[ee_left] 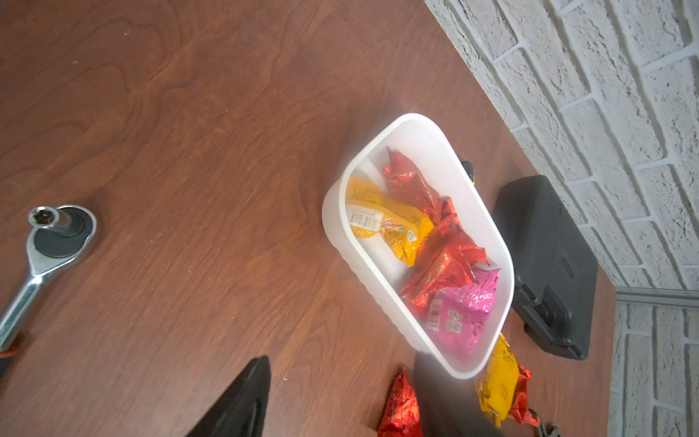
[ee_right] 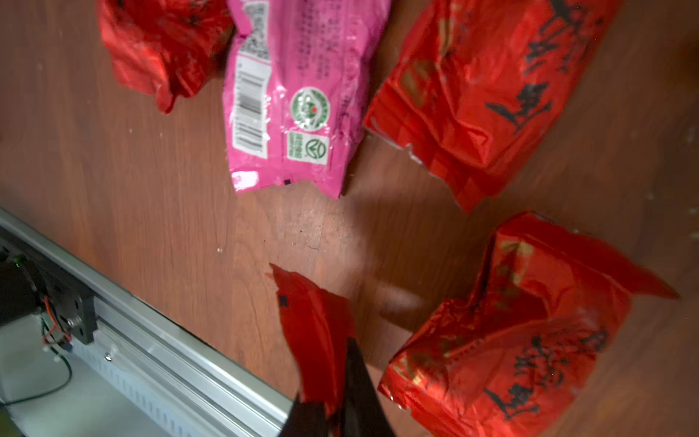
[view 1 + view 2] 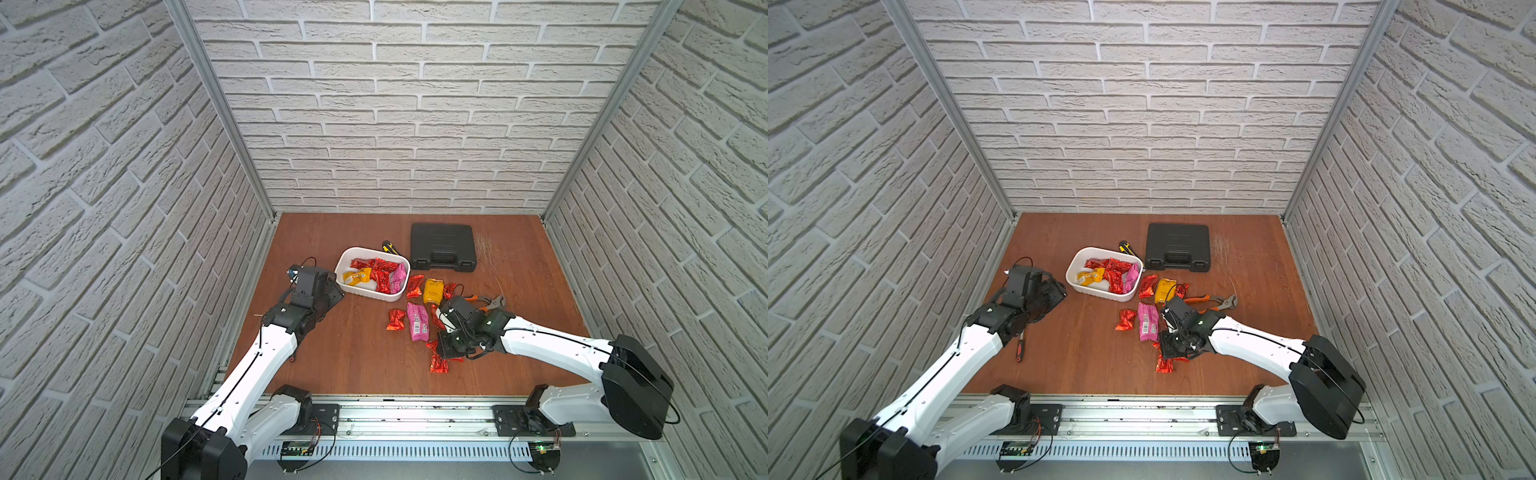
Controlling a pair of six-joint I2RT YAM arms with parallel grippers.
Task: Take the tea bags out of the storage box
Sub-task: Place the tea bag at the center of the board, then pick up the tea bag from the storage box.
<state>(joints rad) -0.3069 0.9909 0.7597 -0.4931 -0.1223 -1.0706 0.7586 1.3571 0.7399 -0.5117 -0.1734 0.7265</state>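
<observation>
While the white storage box (image 3: 367,293) sits a little left of the middle of the desk (image 3: 332,365), nearer the far edge than the near one, some of the tea bags (image 3: 380,274) lie inside it. Others are strewn on the wood to its right and toward the near edge.

In the left wrist view the box holds a yellow sachet (image 1: 389,227) with a white barcode label and a round emblem. It also holds several red sachets (image 1: 438,265) and a pink sachet (image 1: 463,314) bearing a white label and green seals. None of that print can be read.

The left hand (image 1: 340,401) hovers near the box's left side, fingers partly open with nothing between them. The right hand (image 2: 333,412) is over the loose bags near the desk's middle, its fingers close together and pinching a red tea bag (image 2: 314,333) by one end.

Beside it lies a pink tea bag (image 2: 299,94) with a barcode sticker, a round green-and-white seal, a square green mark and rows of print too fine to read. Two red bags (image 2: 484,87) there carry bold black Chinese brush characters, blurred.

A black hard case (image 3: 442,247) stands just right of the box by the far edge. Orange-handled pliers (image 3: 1210,300) lie right of the loose bags, and a ratchet wrench (image 1: 49,242) lies toward the left edge.
</observation>
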